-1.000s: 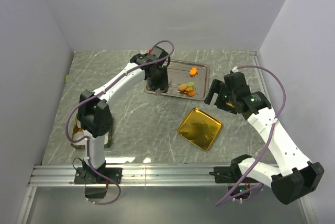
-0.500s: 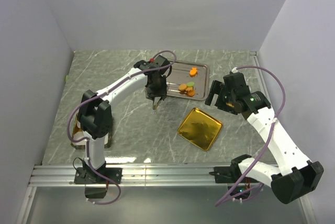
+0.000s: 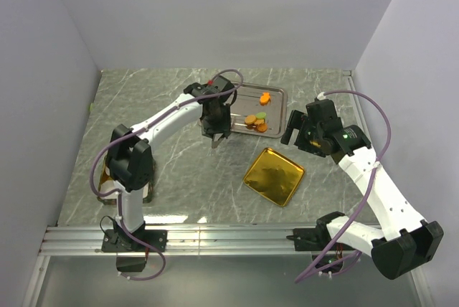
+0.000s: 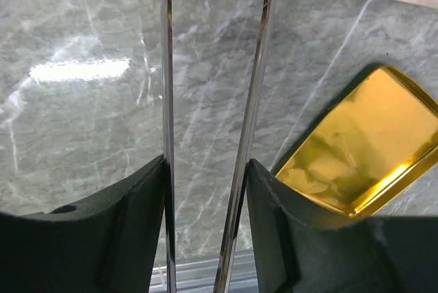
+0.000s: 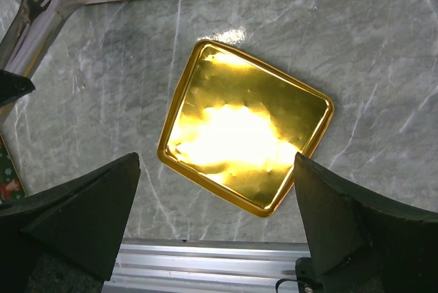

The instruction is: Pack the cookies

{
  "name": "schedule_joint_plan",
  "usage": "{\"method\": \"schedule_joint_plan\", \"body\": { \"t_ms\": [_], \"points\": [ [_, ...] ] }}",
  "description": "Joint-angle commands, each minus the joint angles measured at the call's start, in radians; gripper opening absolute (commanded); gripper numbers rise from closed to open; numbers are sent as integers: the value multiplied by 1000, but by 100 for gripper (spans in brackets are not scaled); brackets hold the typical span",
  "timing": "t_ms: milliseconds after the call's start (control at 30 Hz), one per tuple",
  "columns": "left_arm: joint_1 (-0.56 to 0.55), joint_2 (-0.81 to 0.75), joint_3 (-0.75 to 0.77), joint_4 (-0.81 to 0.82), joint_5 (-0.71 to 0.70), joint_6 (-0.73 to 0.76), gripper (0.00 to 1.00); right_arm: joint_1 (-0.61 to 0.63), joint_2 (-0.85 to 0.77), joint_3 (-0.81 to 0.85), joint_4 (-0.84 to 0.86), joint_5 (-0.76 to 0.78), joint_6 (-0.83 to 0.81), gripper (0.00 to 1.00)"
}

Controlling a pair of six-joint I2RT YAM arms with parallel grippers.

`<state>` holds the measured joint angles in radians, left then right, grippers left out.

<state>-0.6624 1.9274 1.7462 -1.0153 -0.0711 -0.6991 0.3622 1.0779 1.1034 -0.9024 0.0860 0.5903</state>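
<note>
top external view: the cookies (image 3: 255, 121) lie in a small cluster near the front edge of a silver tray (image 3: 277, 110) at the far middle of the table (image 3: 143, 92). most are orange, with one green cookie (image 3: 262, 115) at the back of the cluster. a single orange cookie (image 3: 265, 96) sits apart from them, further back in the same tray.

the left gripper (image 3: 215, 129) hangs at the tray's near left corner, just beside the cluster. in the left wrist view its jaws stand about halfway apart and press from both sides on the two thin blades of a pair of metal tongs (image 4: 166, 101). the blades run out of the top of that frame, so i cannot tell whether anything sits between their ends. the right wrist view shows the slotted head of the tongs at the tray's corner.

nearer the arms, apart from the silver tray, a square gold tray (image 3: 274, 176) lies on the marble with nothing in it. the right gripper (image 3: 297, 135) hovers to the right of both trays, jaws spread wide with nothing between them; its wrist camera looks down on the gold tray.
</note>
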Motion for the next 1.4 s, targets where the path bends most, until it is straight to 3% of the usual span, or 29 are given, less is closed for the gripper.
{"method": "schedule_joint_plan", "body": {
  "t_ms": [0, 433, 767, 900, 1033, 1367],
  "points": [
    [-20, 28, 73, -21, 30, 15, 54, 3, -9, 1, 7, 14, -4, 100],
    [-22, 90, 162, -103, -73, 4, 55, 1, 1, 4, 11, 11, -14, 100],
    [-20, 130, 197, -111, -72, 35, 53, 1, 13, -5, 25, -2, -15, 100],
    [-22, 127, 187, -95, -71, 38, 49, 0, 17, -4, 31, -8, -17, 100],
    [-22, 131, 200, -104, -75, 44, 39, 1, 20, -1, 31, -14, -17, 100],
    [13, 49, 306, -181, -142, 41, 36, 1, 27, 33, 22, -23, -24, 100]
  ]
}}
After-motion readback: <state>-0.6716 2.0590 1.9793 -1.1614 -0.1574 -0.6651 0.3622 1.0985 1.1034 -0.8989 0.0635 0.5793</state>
